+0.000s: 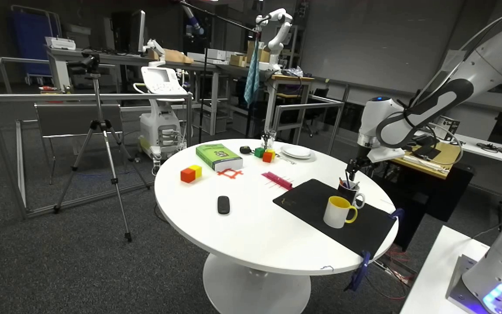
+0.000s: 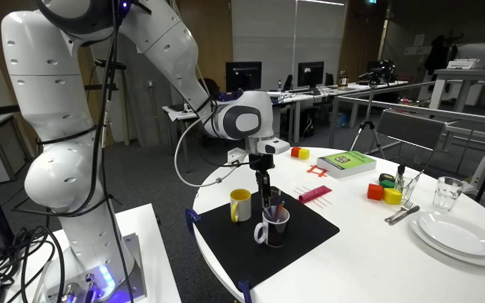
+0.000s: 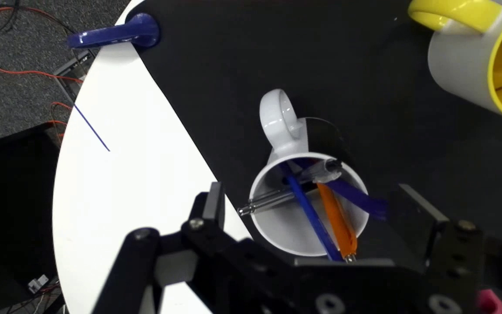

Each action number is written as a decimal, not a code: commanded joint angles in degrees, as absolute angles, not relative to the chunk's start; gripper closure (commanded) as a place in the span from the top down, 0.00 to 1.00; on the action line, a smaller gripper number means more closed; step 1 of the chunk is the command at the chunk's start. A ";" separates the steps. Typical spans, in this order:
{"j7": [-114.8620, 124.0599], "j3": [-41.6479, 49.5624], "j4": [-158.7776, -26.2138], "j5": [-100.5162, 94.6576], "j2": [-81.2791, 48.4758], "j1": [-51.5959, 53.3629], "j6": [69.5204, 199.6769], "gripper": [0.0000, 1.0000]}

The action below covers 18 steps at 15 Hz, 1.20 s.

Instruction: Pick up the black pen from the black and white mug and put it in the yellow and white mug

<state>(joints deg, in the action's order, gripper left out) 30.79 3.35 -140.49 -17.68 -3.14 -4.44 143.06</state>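
The black and white mug [image 2: 277, 233] stands upright on the black mat, with a white handle and white inside; it also shows in an exterior view [image 1: 346, 192] and the wrist view [image 3: 277, 233]. It holds several pens: blue [image 3: 307, 209], orange [image 3: 336, 218], purple [image 3: 360, 198], a clear pen with a dark part [image 3: 273, 200], and a clear one with a black end [image 3: 326, 170]. Which is the black pen I cannot tell. The yellow and white mug [image 1: 335, 213] stands beside it, white outside, yellow inside and handle [image 3: 460, 65]. My gripper [image 3: 318, 203] is open above the pens, fingers either side.
The black mat [image 2: 234, 244] is held by blue clamps [image 2: 244, 288] at the round table's edge. A pink roll [image 2: 314, 193], coloured blocks [image 2: 375, 192], a green book [image 2: 345, 162], plates [image 2: 457, 235] and glasses [image 2: 446, 193] stand farther off. A black remote-like object [image 1: 223, 205] lies on the table.
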 commanded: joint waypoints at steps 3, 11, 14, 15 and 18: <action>30.33 4.29 -138.35 -20.41 -5.68 -2.59 139.07 1.00; 28.79 5.63 -137.96 -26.45 -7.60 -2.44 140.51 1.00; 26.12 5.56 -137.53 -25.07 -8.79 -2.46 141.15 1.00; 24.81 5.46 -137.41 -24.37 -9.11 -2.52 141.35 1.00; 22.33 5.45 -136.98 -23.54 -9.88 -2.53 141.50 1.00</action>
